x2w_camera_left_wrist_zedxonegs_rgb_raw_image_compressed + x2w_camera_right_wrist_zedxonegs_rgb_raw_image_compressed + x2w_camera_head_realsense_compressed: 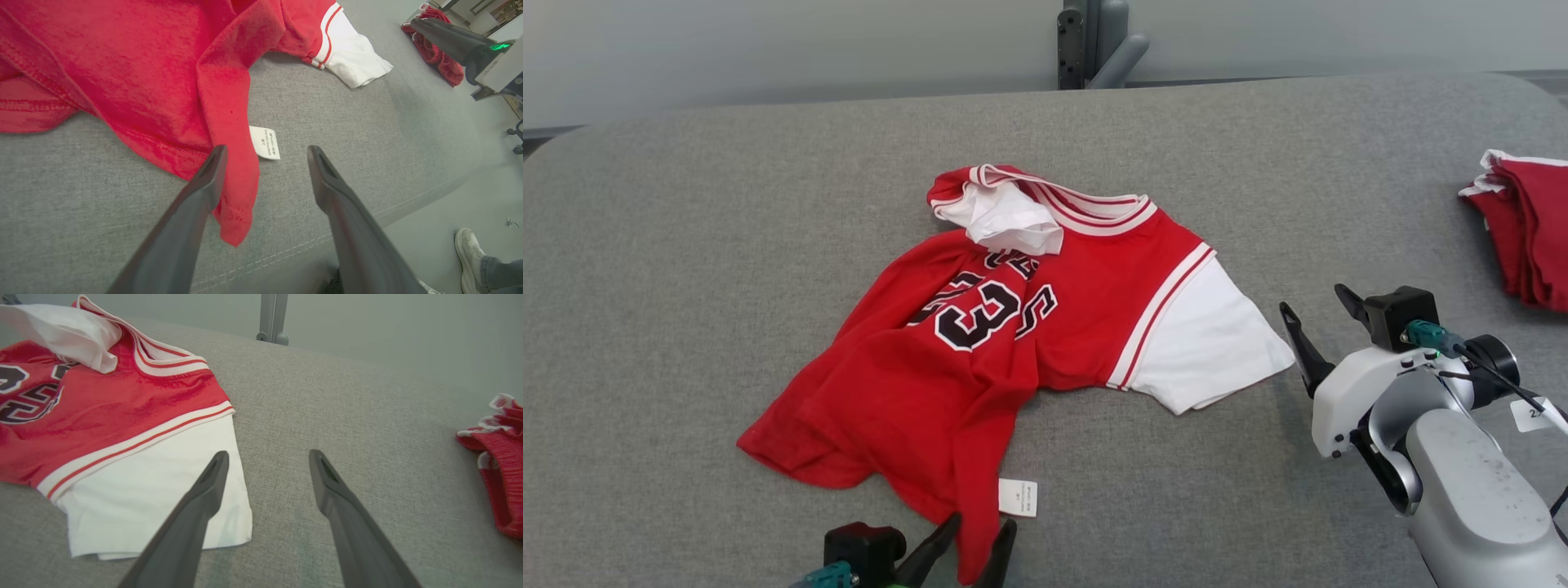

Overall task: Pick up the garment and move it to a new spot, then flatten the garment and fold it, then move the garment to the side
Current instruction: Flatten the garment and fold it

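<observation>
The garment (1013, 327) is a red jersey with white sleeves and a black number, lying rumpled in the middle of the grey padded table (686, 245). Its hem corner (235, 212) droops toward the table's front edge, beside a white label (264, 142). My left gripper (974, 539) is open at that hem corner, one finger (204, 183) over the red cloth. To the right, my right gripper (1319, 314) is open just beyond the white sleeve (155, 490), with one finger (204, 490) over the sleeve's edge. Neither gripper holds the cloth.
A folded stack of red clothes (1527, 229) lies at the table's right edge. A grey post (1094, 41) stands behind the table. In the left wrist view, a person's shoe (466, 253) rests on the floor below the table's front edge.
</observation>
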{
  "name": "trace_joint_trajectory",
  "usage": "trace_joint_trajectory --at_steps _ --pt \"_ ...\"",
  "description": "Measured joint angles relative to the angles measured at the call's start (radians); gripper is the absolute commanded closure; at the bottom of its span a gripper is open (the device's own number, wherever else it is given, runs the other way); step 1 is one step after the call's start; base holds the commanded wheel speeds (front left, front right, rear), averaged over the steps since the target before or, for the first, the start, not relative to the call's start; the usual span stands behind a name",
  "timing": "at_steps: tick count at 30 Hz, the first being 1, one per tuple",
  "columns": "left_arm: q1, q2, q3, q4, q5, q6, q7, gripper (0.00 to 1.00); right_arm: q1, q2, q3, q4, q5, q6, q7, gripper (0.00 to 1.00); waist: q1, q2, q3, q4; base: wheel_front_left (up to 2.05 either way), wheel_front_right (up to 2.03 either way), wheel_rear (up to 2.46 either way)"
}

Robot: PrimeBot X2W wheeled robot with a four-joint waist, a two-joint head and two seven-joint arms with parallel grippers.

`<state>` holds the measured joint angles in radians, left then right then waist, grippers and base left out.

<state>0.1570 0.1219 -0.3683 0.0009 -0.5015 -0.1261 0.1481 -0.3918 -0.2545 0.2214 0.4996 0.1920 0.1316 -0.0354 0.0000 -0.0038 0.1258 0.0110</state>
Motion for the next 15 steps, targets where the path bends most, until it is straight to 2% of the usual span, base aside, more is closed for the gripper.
trace_joint_trajectory --at_steps 10,15 --pt "-0.026 0.007 -0.028 0.017 0.011 0.020 0.049 0.00 -0.072 0.003 0.108 0.138 0.064 0.000 -0.010 0.00 0.0000 0.0000 0.080 0.034 0.00 0.00 0.00" --pt "-0.045 0.020 -0.048 0.024 0.016 0.020 0.080 0.00 -0.109 0.003 0.125 0.202 0.096 0.000 0.006 0.00 0.0000 0.0000 0.113 0.043 0.00 0.00 0.00"
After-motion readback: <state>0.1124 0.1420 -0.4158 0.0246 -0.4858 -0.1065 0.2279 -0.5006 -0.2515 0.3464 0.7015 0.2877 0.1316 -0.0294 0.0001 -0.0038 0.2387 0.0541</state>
